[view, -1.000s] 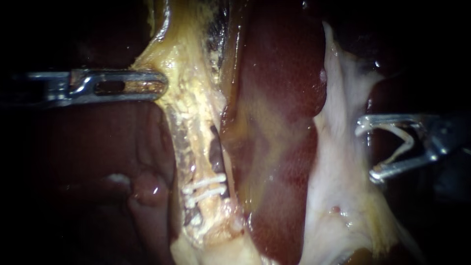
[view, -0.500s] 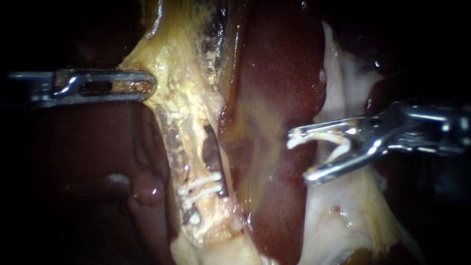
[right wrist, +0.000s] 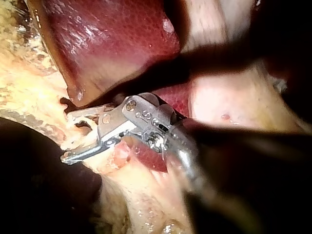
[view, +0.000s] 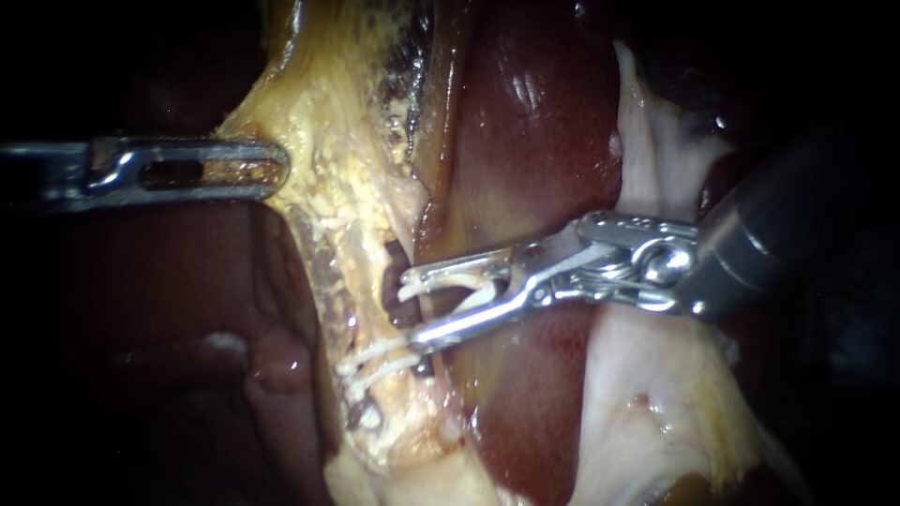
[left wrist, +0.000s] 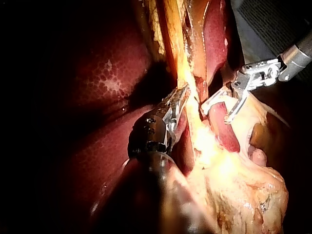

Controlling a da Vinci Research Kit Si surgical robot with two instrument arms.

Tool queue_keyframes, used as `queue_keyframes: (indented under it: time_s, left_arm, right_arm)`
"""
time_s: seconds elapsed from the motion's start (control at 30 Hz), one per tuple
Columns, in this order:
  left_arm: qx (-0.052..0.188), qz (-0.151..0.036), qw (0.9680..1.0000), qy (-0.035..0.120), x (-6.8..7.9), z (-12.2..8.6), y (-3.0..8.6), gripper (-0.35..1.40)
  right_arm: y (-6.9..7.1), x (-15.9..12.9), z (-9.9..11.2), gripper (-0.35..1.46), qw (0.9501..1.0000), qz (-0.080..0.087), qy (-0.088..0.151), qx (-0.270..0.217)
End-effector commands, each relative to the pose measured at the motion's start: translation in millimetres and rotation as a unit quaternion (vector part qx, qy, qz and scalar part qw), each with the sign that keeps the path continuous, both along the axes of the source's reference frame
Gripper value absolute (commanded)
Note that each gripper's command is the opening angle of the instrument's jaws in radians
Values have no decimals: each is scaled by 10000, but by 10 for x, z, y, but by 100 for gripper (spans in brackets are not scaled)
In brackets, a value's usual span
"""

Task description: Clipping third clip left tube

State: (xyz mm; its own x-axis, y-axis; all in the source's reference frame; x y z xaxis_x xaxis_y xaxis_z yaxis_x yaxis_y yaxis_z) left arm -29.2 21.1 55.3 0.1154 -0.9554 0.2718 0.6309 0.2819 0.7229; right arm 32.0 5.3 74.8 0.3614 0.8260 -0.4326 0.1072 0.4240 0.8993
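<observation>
Left tube (view: 367,300) partly hidden behind jaws of right instrument (view: 412,309), which hold one open clip (view: 464,286) near two set clips (view: 384,356); left instrument (view: 272,169) clamps yellow tissue (view: 328,122).

No readable text, no labels, no numbers

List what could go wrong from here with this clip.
1. The right instrument, holding a white clip in wide-spread jaws, reaches only the near edge of the tube; closing now might catch just part of it.
2. Its lower jaw sits close to the two clips already on the tube and could knock them.
3. If the left instrument slips off the tissue, the tube may shift.
</observation>
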Motion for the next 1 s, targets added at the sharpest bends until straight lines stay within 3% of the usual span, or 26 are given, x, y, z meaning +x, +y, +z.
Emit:
queue_keyframes:
  time_s: [0.03, 0.3, 0.47, 0.67, 1.0]
  left_arm:
    - [-9, 11, 10000, 7, 0, 0, 0, -35]
    - [-9, 10, 10000, 7, 0, 0, 0, -35]
    - [-8, 11, 10000, 6, 0, 0, 0, -35]
    - [-8, 4, 10000, -7, 0, -1, 2, -35]
    - [-13, -4, 10000, 3, 0, -1, 2, -35]
  right_arm:
    - [1, 0, 2, 53, 10000, 4, -7, 17]
    - [4, 3, 14, 53, 10000, 15, -36, 58]
    - [-1, 8, 20, 53, 9999, -11, -44, 95]
    - [-12, 16, 27, 53, 9998, -160, 22, 133]
    - [-17, 31, 24, 51, 9975, -200, 536, 409]
